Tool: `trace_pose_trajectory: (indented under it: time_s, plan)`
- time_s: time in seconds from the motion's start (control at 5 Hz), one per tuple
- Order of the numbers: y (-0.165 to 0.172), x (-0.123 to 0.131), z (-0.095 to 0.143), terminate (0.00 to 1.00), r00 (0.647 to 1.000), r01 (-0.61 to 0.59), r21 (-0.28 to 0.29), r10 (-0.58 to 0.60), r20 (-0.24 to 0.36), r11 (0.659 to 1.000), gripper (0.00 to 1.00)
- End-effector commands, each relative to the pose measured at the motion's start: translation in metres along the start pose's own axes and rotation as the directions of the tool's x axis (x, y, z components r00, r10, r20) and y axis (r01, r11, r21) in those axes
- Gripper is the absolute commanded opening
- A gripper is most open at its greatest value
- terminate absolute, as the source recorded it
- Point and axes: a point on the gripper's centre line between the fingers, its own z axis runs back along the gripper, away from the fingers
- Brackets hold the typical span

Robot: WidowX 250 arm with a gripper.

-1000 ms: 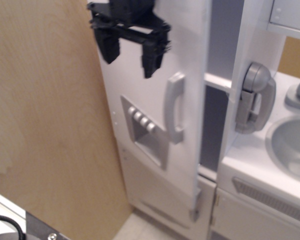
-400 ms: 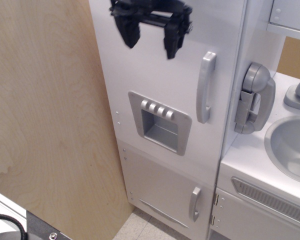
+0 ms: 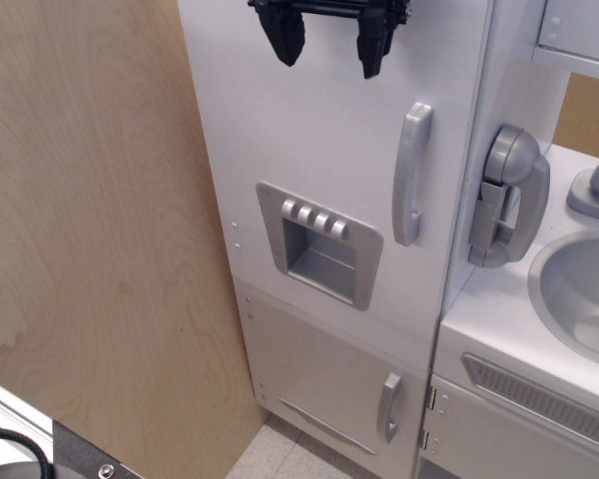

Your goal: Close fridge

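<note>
The fridge (image 3: 309, 130) is a tall white toy-kitchen cabinet. Its large door lies flat against the cabinet, with no gap showing at the handle side. The door has a long vertical grey handle (image 3: 411, 175) and a grey dispenser recess (image 3: 319, 244) with a row of buttons. My black gripper (image 3: 329, 50) is at the top of the frame in front of the upper door. Its two fingers (image 3: 285, 40) hang down, spread apart and empty. I cannot tell whether they touch the door.
A smaller white lower door with a short grey handle (image 3: 388, 406) sits under the large door. A grey toy telephone (image 3: 509, 195) hangs to the right. A grey sink (image 3: 584, 289) is at the right edge. A wooden panel (image 3: 90, 239) stands to the left.
The fridge door swung from ajar, with shelves showing, to flat against the cabinet. My gripper moved right and up along the door.
</note>
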Motion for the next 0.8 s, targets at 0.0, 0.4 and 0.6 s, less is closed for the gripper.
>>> trace_pose_trajectory:
  time_s: [0.0,0.4,0.6]
  plan:
    - [0.007,0.020,0.012,0.00,0.996,-0.066,-0.023,0.068,0.066,0.998,1.00]
    - [0.008,0.028,0.011,0.00,0.989,-0.111,-0.055,0.116,0.097,0.992,1.00]
    - [0.010,0.007,0.015,0.00,0.997,-0.077,-0.025,0.077,0.025,0.997,1.00]
